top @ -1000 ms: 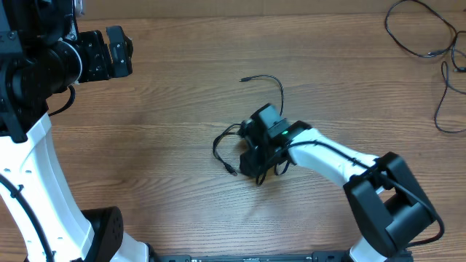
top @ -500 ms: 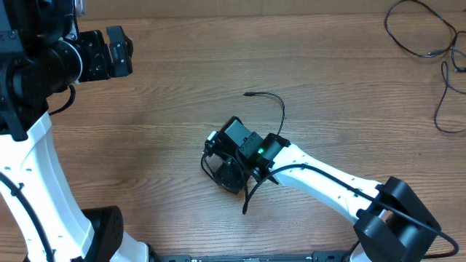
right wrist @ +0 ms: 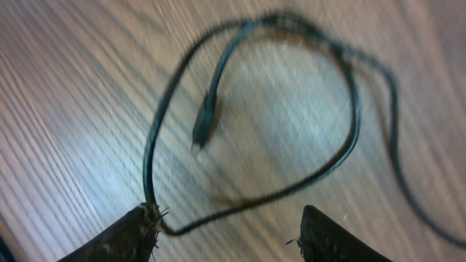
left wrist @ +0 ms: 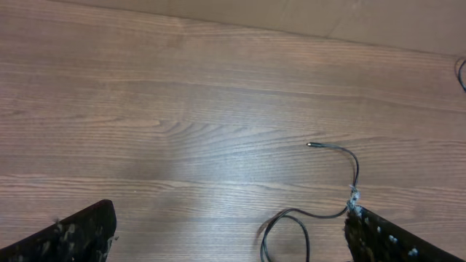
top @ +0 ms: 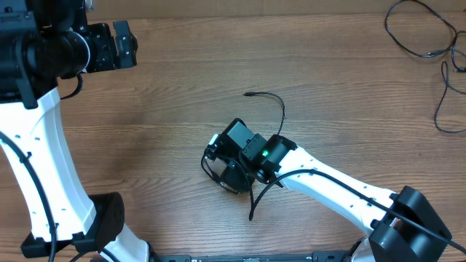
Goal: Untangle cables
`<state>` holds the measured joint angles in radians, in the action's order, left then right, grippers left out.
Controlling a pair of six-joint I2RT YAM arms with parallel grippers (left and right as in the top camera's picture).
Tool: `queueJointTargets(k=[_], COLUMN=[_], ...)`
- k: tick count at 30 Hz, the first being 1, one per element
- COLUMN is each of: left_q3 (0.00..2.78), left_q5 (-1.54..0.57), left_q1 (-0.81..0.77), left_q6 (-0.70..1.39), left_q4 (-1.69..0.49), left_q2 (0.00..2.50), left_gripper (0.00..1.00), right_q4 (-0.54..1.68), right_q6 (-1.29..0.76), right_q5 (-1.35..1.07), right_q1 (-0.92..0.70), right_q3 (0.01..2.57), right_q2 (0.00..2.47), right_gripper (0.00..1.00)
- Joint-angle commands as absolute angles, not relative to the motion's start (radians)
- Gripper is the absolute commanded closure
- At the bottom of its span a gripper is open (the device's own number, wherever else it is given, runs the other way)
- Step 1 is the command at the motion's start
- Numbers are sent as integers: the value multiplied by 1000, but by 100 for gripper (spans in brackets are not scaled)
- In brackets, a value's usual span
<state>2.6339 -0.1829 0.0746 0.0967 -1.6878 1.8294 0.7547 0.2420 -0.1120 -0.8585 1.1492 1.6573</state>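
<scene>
Beneath the right gripper (right wrist: 227, 222), whose fingers are held spread apart with nothing clamped, a blurred loop of the cables (right wrist: 349, 138) is seen lying on the wooden table (top: 145, 145), one strand running up to a fingertip (right wrist: 145, 222). Just beside that gripper, a plug-tipped strand (top: 279, 102) is curled away. Well apart from it, the left gripper (left wrist: 229, 233) is seen with its fingers parted wide, nothing gripped.

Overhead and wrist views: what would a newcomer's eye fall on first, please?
The right gripper sits centrally, fingers spread over a loop of thin black cable with a plug. More loose cables lie at the far right corner of the table, and the left gripper hangs open far left.
</scene>
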Motion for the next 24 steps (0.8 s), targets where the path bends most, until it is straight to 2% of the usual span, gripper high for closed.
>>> queueJointTargets(k=[1, 5, 7, 18, 19, 21, 22, 24], left_q3=[2639, 2639, 2639, 2639, 2639, 2639, 2639, 2639], left_q5=[-176, -159, -151, -149, -149, -149, -149, -148], left_q1=[78, 78, 78, 78, 78, 78, 78, 78], left_q6=[74, 74, 74, 74, 74, 74, 74, 74], left_q4=[-1689, -1689, -1689, -1689, -1689, -1689, -1689, -1689], left_q2=[1834, 1834, 1834, 1834, 1834, 1834, 1834, 1834], left_gripper=[0, 0, 0, 0, 0, 0, 0, 0], right_q4=[693, 609, 601, 580, 580, 580, 580, 604], right_q6=[263, 216, 206, 180, 180, 179, 180, 192], right_q5=[-152, -151, -155, -192, -192, -195, -201, -203], right_q1=[-864, -865, -865, -865, -865, -865, -865, -865], right_q3=[1122, 1049, 1034, 1031, 1031, 1032, 1032, 1050], right_q2=[1650, 1668, 1673, 1747, 1748, 1747, 1747, 1742], right_gripper=[38, 48, 50, 49, 45, 27, 22, 21])
